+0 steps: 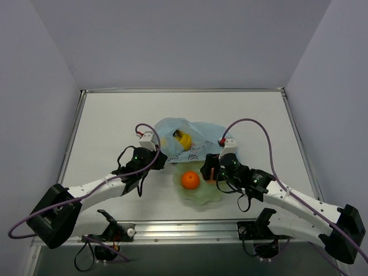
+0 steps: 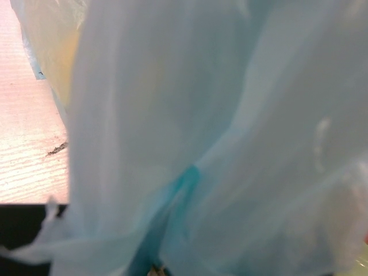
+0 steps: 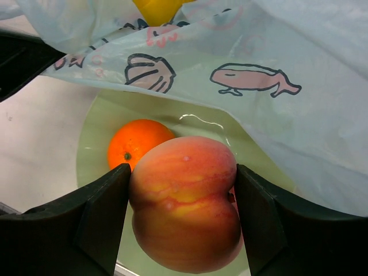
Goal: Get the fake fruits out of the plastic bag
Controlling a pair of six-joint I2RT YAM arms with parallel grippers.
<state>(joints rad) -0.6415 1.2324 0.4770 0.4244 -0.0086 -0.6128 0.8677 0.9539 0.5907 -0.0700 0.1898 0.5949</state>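
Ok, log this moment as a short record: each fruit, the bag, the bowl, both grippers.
orange: lying in the green bowl
peach: clamped by the right gripper, over the bowl, beside the orange
banana: yellow, in the plastic bag
plastic bag: light blue, printed, behind the bowl, its edge draped over the bowl's far side
left gripper: at the bag's left edge; bag film fills its camera, so the grip cannot be told
right gripper: shut on the peach
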